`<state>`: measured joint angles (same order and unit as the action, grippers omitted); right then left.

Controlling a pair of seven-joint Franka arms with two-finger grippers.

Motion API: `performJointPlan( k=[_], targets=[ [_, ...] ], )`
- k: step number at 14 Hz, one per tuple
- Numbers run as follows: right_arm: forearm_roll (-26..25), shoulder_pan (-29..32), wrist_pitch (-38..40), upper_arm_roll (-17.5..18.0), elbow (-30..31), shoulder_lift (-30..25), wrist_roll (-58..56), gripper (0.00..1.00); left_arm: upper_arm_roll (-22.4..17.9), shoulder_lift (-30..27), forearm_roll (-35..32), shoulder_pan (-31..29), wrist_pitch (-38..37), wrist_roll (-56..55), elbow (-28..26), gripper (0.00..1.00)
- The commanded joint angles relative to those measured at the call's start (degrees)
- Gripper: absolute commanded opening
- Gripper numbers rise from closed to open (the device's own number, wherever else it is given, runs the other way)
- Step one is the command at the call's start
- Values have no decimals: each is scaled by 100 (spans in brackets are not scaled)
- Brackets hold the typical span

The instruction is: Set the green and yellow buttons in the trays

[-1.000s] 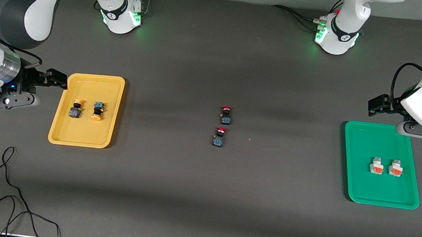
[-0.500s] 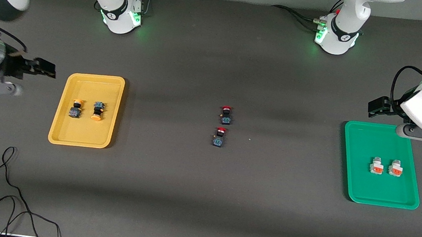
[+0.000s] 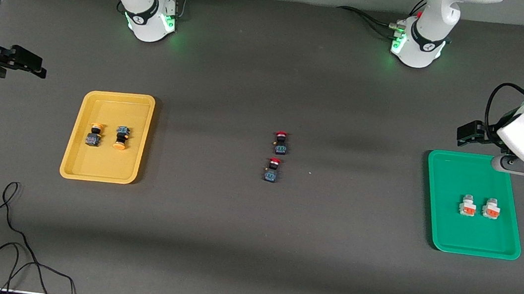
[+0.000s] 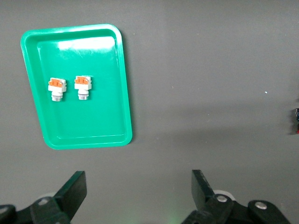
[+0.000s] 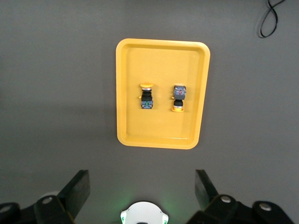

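With both arms raised clear of the table (image 3: 247,265), the scene is recorded as follows.

Left gripper (image 4: 138,196): fingers spread wide, nothing held — positioned over bare table just off the green tray (image 3: 434,208).

Right gripper (image 5: 141,191): fingers spread wide, nothing held — positioned over bare table, well apart from the yellow tray (image 3: 72,153) and off toward the right arm's end of the table.

Yellow-capped buttons: two dark-bodied buttons (image 3: 93,134) (image 3: 121,137) are seen side by side in the yellow tray, apart from each other and from the rim; the tray lies ahead of the right gripper's fingers in the right wrist view.

White-bodied buttons: two buttons with orange-red patches (image 3: 467,205) (image 3: 491,208) are seen side by side in the green tray, just beside each other, ahead of the left gripper's fingers in the left wrist view.

Red-capped buttons (image 3: 280,143) (image 3: 272,170): two, resting on the table midway between the trays, well apart from both grippers.

Cable (image 3: 6,235): black, lying on the table near the front camera at the right arm's end.
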<state>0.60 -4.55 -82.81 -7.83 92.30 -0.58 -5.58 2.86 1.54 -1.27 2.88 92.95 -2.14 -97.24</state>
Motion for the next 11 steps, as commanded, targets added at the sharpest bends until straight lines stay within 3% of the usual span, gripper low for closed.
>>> performJointPlan(
  k=[1, 11],
  targets=[
    [-183, 86, -95, 142, 0, -21, 154, 100, -40, -66, 30, 38, 47, -85, -76, 100],
    [-236, 77, -113, 142, -89, 58, 154, 100, -40, -48, 30, 37, 83, -32, -67, 100]
  ],
)
